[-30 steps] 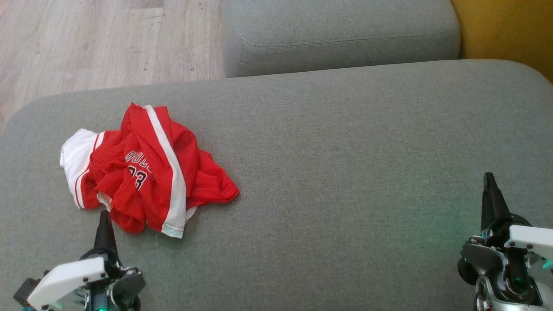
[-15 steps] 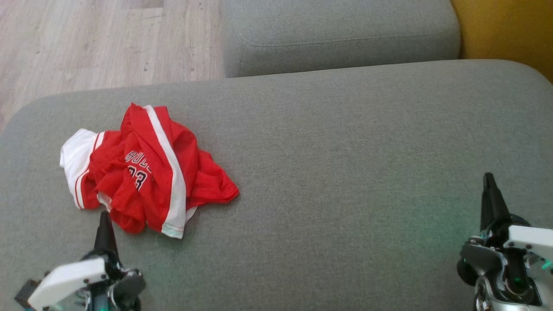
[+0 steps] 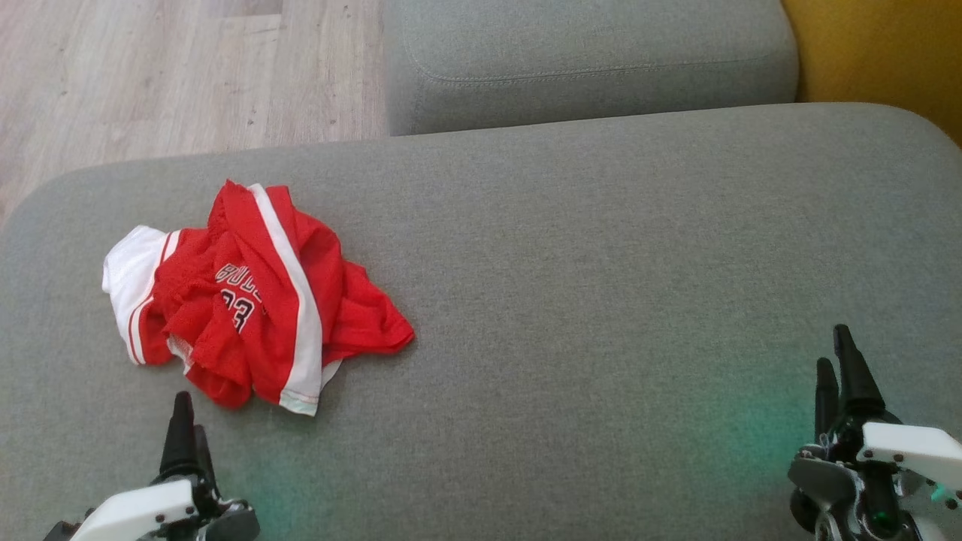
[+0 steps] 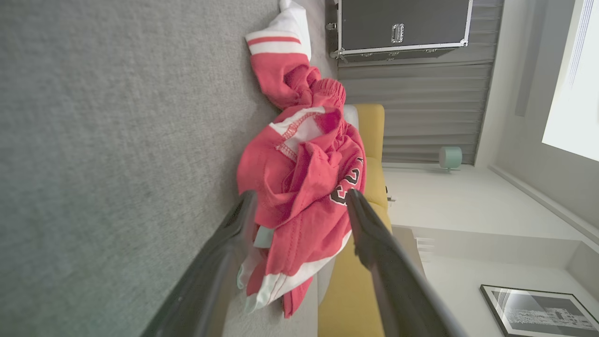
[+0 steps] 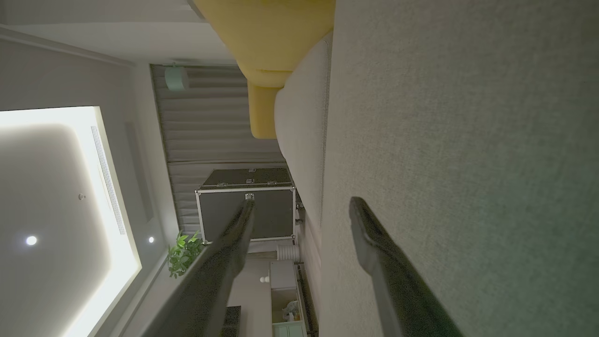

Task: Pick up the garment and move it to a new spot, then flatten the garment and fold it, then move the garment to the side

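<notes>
The garment (image 3: pixel 248 300) is a crumpled red jersey with white trim and dark lettering, lying on the left part of the grey sofa cushion (image 3: pixel 601 285). My left gripper (image 3: pixel 189 421) stands open just short of its near edge, touching nothing. The left wrist view looks along the open left gripper (image 4: pixel 301 196) at the garment (image 4: pixel 304 140), which lies ahead of the fingertips and not between them. At the lower right, far from the garment, my right gripper (image 3: pixel 833 349) is open over bare cushion. The right wrist view has the right gripper (image 5: pixel 302 205) open and empty.
A second grey cushion (image 3: pixel 594 60) lies behind the first. Wooden floor (image 3: pixel 150 75) is at the upper left and a yellow seat (image 3: pixel 887 52) at the upper right. A dark flight case (image 4: pixel 402 28) stands beyond the sofa.
Both grippers have gone from shut to open and have drawn back a little toward the bottom of the head view. The garment lies as it did.
</notes>
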Robot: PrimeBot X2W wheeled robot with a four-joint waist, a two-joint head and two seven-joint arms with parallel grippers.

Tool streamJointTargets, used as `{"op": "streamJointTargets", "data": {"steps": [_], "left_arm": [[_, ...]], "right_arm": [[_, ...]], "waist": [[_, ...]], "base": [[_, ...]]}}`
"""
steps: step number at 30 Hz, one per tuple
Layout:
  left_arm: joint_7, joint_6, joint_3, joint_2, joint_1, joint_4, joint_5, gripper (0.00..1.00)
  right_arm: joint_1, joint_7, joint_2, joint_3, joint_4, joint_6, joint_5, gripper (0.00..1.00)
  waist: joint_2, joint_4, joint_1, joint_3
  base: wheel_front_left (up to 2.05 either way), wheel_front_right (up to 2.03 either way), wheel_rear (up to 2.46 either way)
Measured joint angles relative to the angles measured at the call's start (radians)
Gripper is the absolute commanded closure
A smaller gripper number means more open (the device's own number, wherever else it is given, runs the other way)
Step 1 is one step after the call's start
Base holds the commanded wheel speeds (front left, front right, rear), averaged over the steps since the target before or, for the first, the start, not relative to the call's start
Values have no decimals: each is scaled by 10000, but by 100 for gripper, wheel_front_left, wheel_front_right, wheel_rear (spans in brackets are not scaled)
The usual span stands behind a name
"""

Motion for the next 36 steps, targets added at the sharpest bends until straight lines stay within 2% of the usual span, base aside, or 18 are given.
{"op": "streamJointTargets", "data": {"steps": [12,19,29,36], "left_arm": [[-362,0,222,-4,1,-245,416,0],[-541,0,368,-6,-2,-259,905,0],[-851,0,719,-21,-124,-811,2236,0],[-1062,94,619,-21,-123,-1523,3760,0]], "right_arm": [[-1,-347,0,178,-268,0,-1312,0],[-14,-535,-2,274,-537,0,-2504,0],[-122,-802,-2,426,-1193,0,-4475,0],[-123,-1020,-4,754,-1546,0,-6042,0]], "waist": [[0,-43,0,-1],[0,-102,0,21],[0,-141,0,64],[0,-157,0,95]], "base": [[0,0,0],[0,0,0],[0,0,0],[0,0,0]]}}
